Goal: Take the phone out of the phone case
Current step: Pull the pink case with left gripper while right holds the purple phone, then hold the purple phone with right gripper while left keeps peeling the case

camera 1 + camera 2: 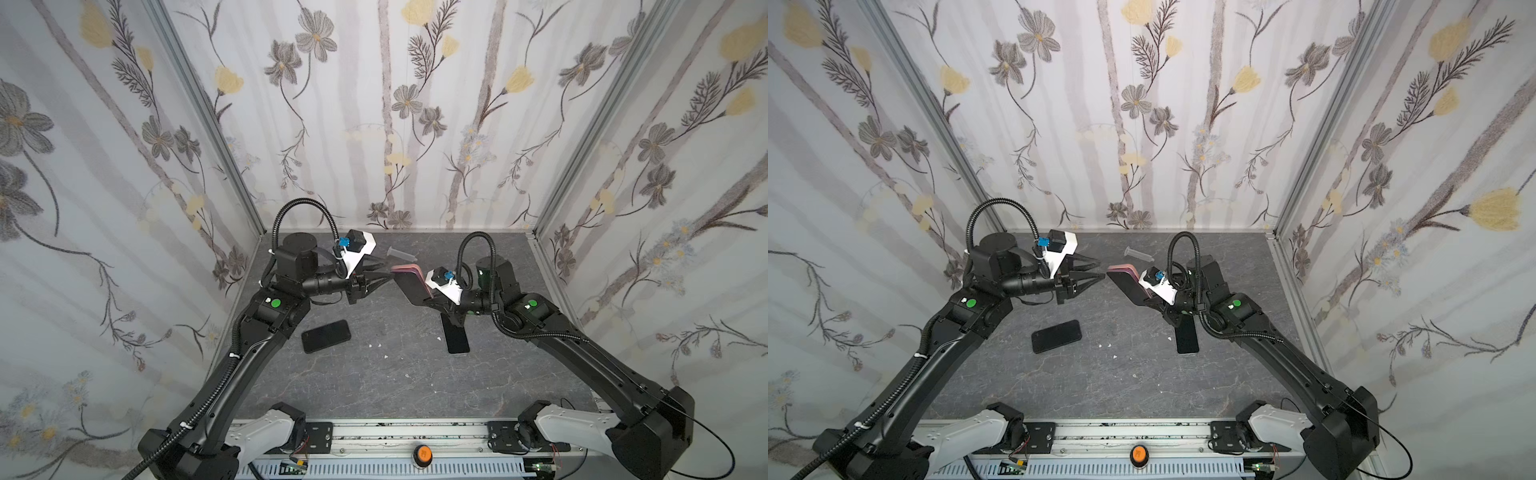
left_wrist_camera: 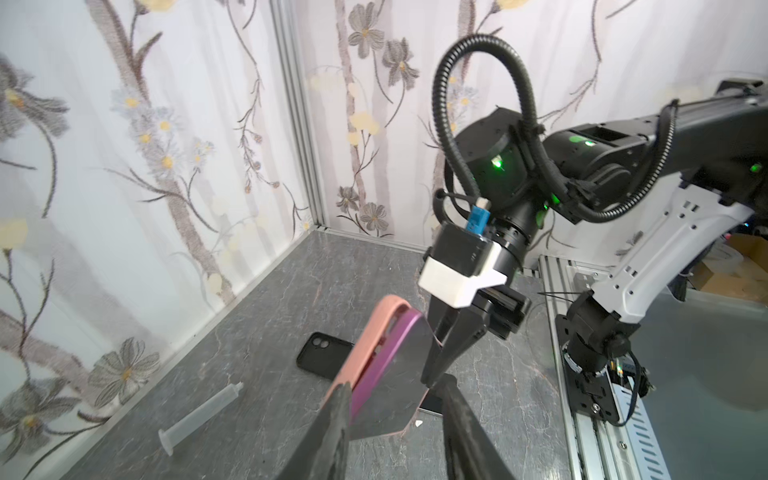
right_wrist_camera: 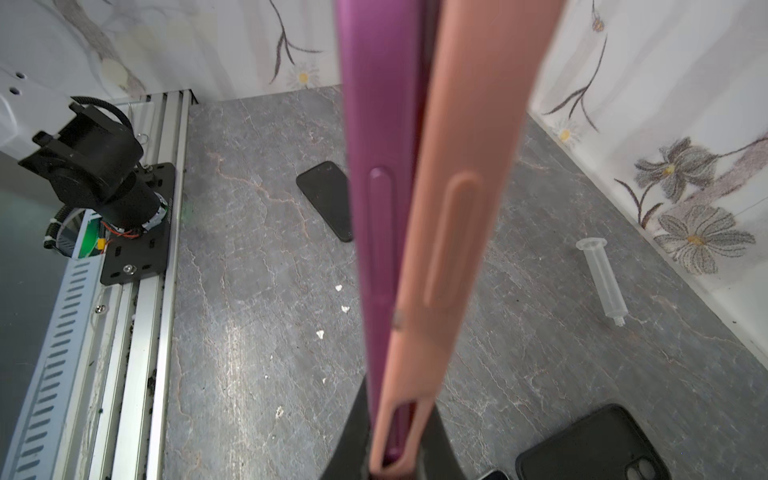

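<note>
Both top views show a gray, stone-look table [image 1: 374, 386] with two black robot arms reaching in from its front edge. The left arm [image 1: 249, 353] goes up along the left edge and the right arm [image 1: 582, 349] goes up along the right edge. Their ends come close together over the back half of the table.

The right gripper [image 1: 430, 302] holds a pink phone case [image 1: 405, 269] up in the air, off the table. Its jaws are squeezed tight on the low end of the case. The purple phone [image 3: 374, 124] sits inside the case at that end. Higher up, the phone leans away from the case and a thin gap shows between them.

The left gripper [image 1: 387, 270] is just beside the top end of the case, and its jaws are apart. In the left wrist view a corner of the phone and case sits between its two fingers [image 2: 336, 419]. I cannot tell if they touch it.

A black phone [image 1: 326, 336] lies flat, screen up, on the left half of the table. A black phone case [image 2: 324, 353] lies on the right half, under the right gripper. A clear plastic syringe [image 1: 401, 252] lies near the back edge. A few tiny white bits [image 1: 376, 345] lie near the middle.
</note>
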Robot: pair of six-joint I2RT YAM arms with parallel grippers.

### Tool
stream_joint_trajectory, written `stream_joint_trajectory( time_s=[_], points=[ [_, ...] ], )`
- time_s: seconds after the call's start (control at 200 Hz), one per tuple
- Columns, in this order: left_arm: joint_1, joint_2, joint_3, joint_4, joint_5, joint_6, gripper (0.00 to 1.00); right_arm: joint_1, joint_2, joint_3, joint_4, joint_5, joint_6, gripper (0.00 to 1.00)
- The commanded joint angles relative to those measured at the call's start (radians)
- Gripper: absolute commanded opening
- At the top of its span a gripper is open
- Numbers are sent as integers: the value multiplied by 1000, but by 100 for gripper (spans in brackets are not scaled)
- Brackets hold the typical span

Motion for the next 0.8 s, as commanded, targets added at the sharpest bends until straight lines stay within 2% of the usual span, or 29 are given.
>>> stream_joint_trajectory(
  time_s=[0.0,0.075,0.235,0.325,0.794],
  points=[
    [-44,-34,-47,123,39,95,35,1,-13,-3,141,-30,32,0],
    [-90,-38,-58,132,2,147,34,10,-17,4,122,11,7,0],
    [-186,-38,-47,136,-230,244,29,41,-8,31,59,97,-39,0],
    [-207,-36,-43,137,-301,291,28,48,-5,37,41,122,-50,0],
    [-222,-25,-40,136,-352,339,24,63,12,60,0,120,-65,0]
  ],
)
